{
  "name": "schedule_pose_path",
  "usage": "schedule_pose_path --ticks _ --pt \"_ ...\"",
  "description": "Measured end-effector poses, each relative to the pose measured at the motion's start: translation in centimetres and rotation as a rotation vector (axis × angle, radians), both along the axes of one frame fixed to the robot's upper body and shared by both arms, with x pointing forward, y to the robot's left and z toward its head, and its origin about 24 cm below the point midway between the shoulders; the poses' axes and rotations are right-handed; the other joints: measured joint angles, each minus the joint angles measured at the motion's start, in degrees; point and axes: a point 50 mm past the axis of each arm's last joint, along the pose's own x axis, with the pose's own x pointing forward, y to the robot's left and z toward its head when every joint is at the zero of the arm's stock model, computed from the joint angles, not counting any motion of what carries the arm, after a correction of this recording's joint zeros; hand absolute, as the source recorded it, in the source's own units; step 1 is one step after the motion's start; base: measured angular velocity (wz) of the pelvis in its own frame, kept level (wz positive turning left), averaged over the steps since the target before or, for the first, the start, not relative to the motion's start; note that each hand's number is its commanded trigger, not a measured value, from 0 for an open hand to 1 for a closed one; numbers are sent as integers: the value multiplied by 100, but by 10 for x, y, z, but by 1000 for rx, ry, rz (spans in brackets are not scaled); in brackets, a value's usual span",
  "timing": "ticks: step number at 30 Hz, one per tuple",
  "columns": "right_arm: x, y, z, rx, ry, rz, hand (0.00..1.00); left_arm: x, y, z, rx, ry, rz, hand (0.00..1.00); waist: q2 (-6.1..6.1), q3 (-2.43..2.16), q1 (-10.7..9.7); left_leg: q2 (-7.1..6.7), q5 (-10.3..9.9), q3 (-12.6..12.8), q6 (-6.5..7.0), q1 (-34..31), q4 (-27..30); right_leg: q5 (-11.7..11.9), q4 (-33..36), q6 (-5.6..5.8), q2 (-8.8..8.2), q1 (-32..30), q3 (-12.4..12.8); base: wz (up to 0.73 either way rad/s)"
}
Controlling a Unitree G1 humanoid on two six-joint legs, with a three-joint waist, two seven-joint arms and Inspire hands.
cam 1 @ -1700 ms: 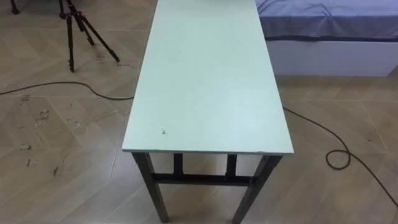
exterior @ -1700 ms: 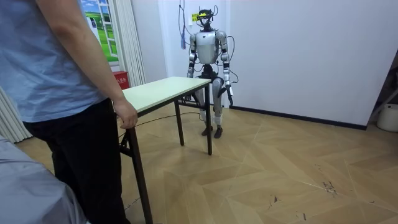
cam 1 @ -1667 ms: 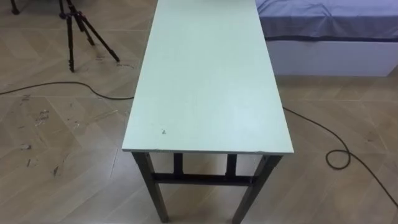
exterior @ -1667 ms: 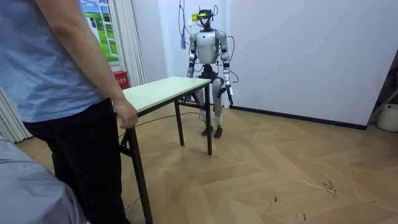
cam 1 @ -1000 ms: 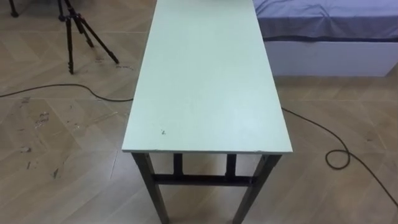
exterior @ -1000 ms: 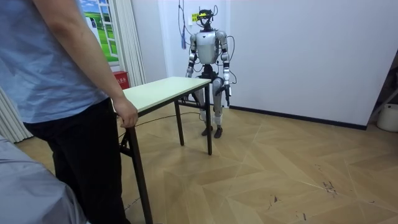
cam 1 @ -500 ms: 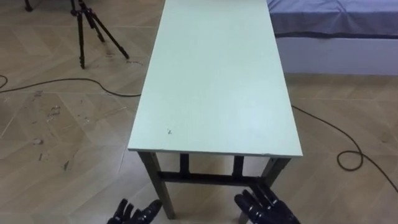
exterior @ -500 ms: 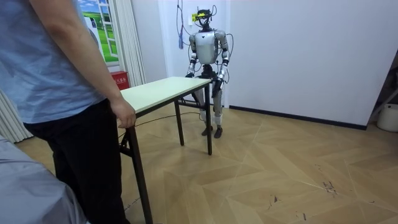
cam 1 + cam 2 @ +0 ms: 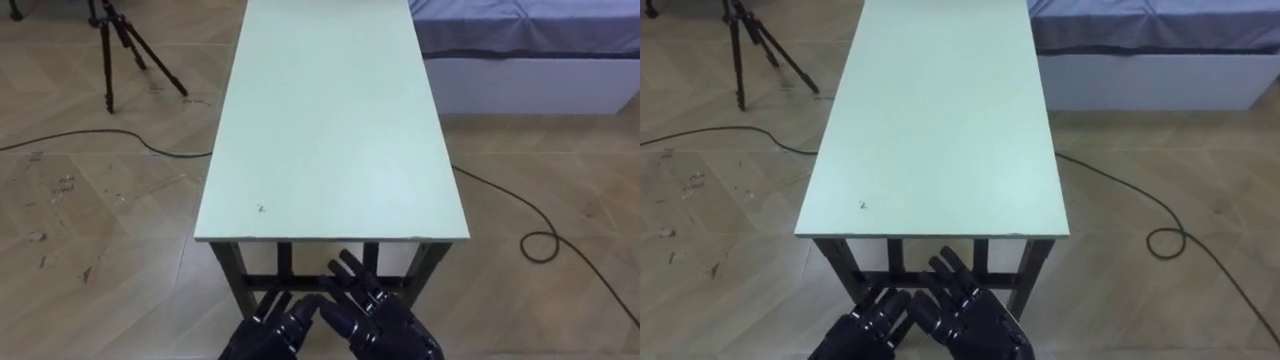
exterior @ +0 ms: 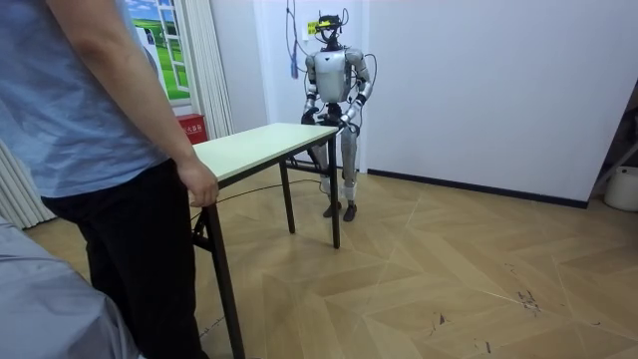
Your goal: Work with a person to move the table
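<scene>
The table [image 9: 330, 120] has a long pale green top on dark legs and runs away from me. My left hand [image 9: 270, 332] and right hand [image 9: 385, 318] are both open, side by side and nearly touching, low before the table's near end [image 9: 930, 236] and apart from it. In the room view I stand at the table's far end [image 10: 299, 130] with my arms raised before me. A person [image 10: 100, 150] in a blue shirt stands at the other end, one hand [image 10: 202, 183] resting on that corner of the top.
A tripod [image 9: 115, 45] stands on the wooden floor to the left of the table. A bed [image 9: 530, 45] lies close along its far right. A dark cable [image 9: 545, 240] loops on the floor to the right. A white wall is behind me.
My hands have come up from my sides into the eye view and moved together before the table's near end. The table and the person have not moved.
</scene>
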Motion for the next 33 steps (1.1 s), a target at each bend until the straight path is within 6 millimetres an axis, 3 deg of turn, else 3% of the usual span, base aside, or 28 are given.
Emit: schedule_pose_path --ticks 6,14,18,28,33 --pt "8 -2 11 -6 -40 35 0 21 -1 12 -38 -65 3 0 44 21 9 -2 0 -4 0 20 -9 0 4 0 1 12 21 -1" --pt "17 -11 15 -38 -35 29 0 28 12 14 -69 -59 47 0 112 65 24 0 0 -55 0 117 -58 -1 33 2 6 100 42 -1" --pt "25 -15 18 -66 -29 24 0 51 26 25 -74 -123 107 0 113 77 42 -2 1 -54 0 94 -48 -1 33 2 5 89 17 5" --pt "42 -18 21 -14 55 -61 0 63 34 27 -71 -58 113 0 165 85 174 17 2 -50 1 183 -53 3 83 3 22 109 47 -2" --pt "53 -21 22 12 117 -116 0 71 36 27 -69 -19 113 0 202 110 206 40 7 -49 8 242 -132 13 97 -14 43 153 13 0"
